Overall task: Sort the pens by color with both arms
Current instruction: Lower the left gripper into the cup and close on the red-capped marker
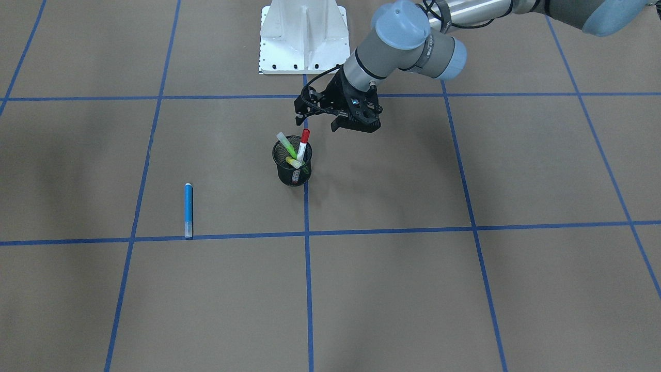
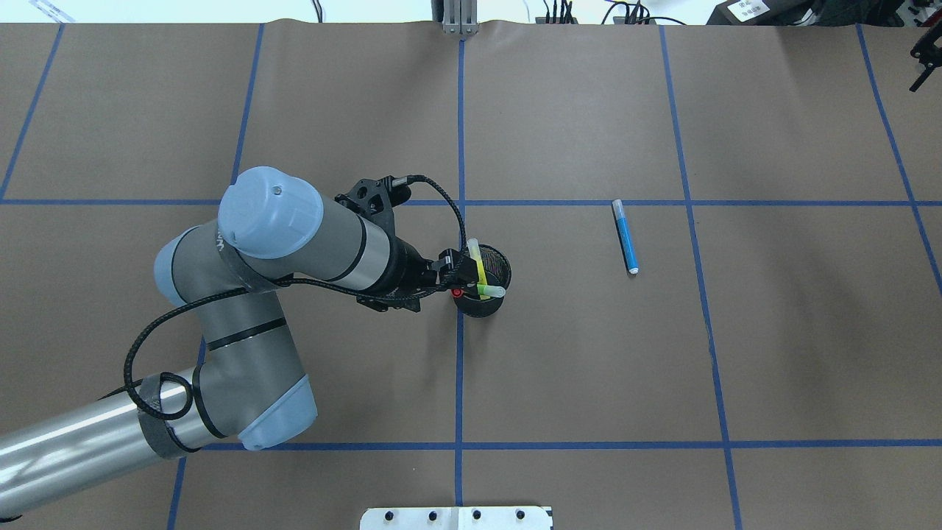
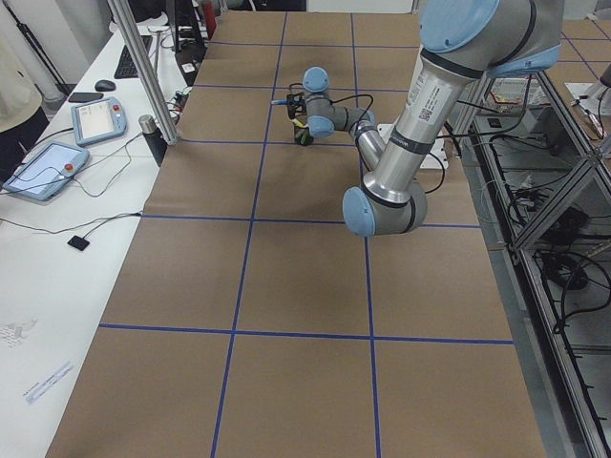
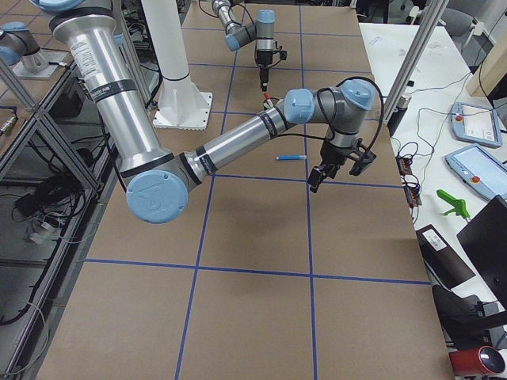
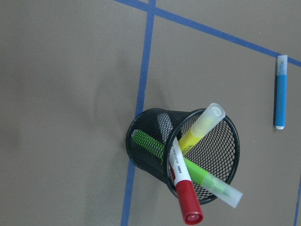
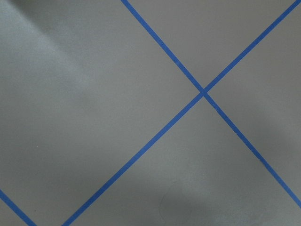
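My left fingers (image 1: 298,120) hung spread just over the cup (image 1: 292,174); red pen (image 1: 303,144), green pen (image 1: 287,146) and yellow pen (image 1: 293,162) leaned inside. Blue pen (image 1: 188,209) lay well apart on the tabletop (image 1: 465,284). Right fingers (image 4: 317,177): spread open.

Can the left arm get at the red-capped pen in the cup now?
Probably yes. The left gripper hangs open over the mesh cup, and the red-capped pen stands clear above the rim nearest it. The green pen leans close by, so it could get brushed.
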